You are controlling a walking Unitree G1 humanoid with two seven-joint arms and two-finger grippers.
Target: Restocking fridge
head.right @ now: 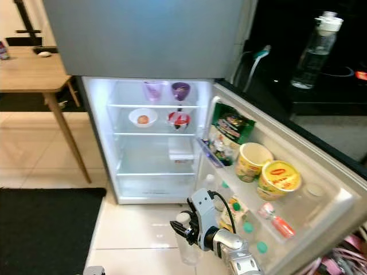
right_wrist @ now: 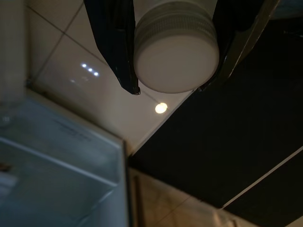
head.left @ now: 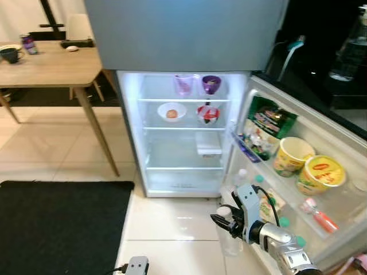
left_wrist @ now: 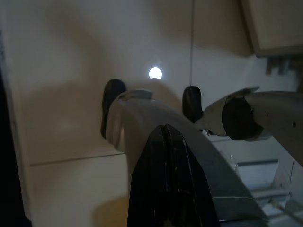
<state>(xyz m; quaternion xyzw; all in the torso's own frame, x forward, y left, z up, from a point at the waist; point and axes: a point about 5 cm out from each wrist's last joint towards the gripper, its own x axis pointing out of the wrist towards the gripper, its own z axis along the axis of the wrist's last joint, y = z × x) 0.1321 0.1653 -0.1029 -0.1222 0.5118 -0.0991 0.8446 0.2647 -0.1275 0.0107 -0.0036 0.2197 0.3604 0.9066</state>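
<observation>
A clear plastic bottle [head.left: 230, 243] with a white cap [right_wrist: 176, 47] hangs upright just above the tiled floor, in front of the open fridge [head.left: 183, 132] and next to its door [head.left: 298, 183]. My right gripper [head.left: 225, 220] is shut on the bottle's neck, with a black finger on each side of the cap. The lit fridge shelves hold a pink cup [head.left: 183, 84], a purple cup [head.left: 211, 84], a white bowl [head.left: 171, 112] and a red and white bowl [head.left: 207, 114]. My left gripper [left_wrist: 165, 127] hangs idle over the floor, its fingers pressed together.
The door shelves carry a green bag [head.left: 269, 117], two yellow tubs [head.left: 309, 166] and small bottles. A wooden table [head.left: 51, 69] stands at the left, and a black mat [head.left: 57, 223] lies on the floor. A dark counter with a water bottle [head.right: 315, 51] is at the right.
</observation>
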